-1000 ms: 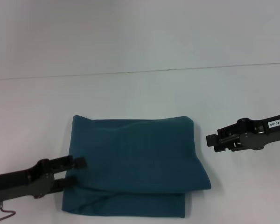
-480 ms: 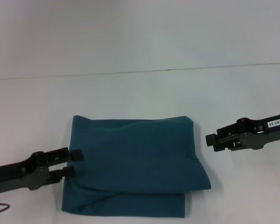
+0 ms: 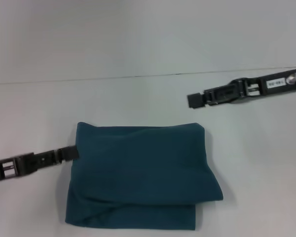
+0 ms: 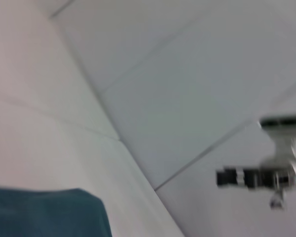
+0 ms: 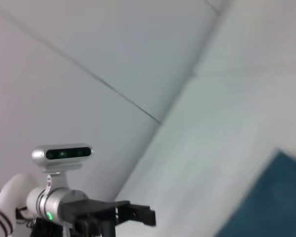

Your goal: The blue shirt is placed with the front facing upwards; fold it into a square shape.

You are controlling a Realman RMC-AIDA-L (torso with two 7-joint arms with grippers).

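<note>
the worktop (image 3: 138, 54) is a plain pale surface that carries everything. one thin seam line crosses it at the far side.

the blue shirt (image 3: 140, 175) lies flat on the worktop at the 6 o'clock part of the head view. it is folded into a compact, roughly square packet. no print, collar or sleeve shows, so the front appears to be folded inward. a lower layer sticks out along the near edge, and the top layer ends in a rounded corner at about 4 o'clock of the packet. judgement: the fold is essentially complete, and the offset near edge is the only visible untidiness.

the right claw (image 3: 195, 100) hangs over bare worktop at about 1 o'clock of the shirt, apart from the cloth and gripping nothing. whether its fingers are apart or together cannot be told. judgement: this placement suits an arm that has no work on the cloth.

the left claw (image 3: 69, 153) sits at the shirt's 9 o'clock edge, just beside or touching the cloth; which one cannot be told. its fingers are wide apart, and no cloth is visibly pinched between them.
</note>
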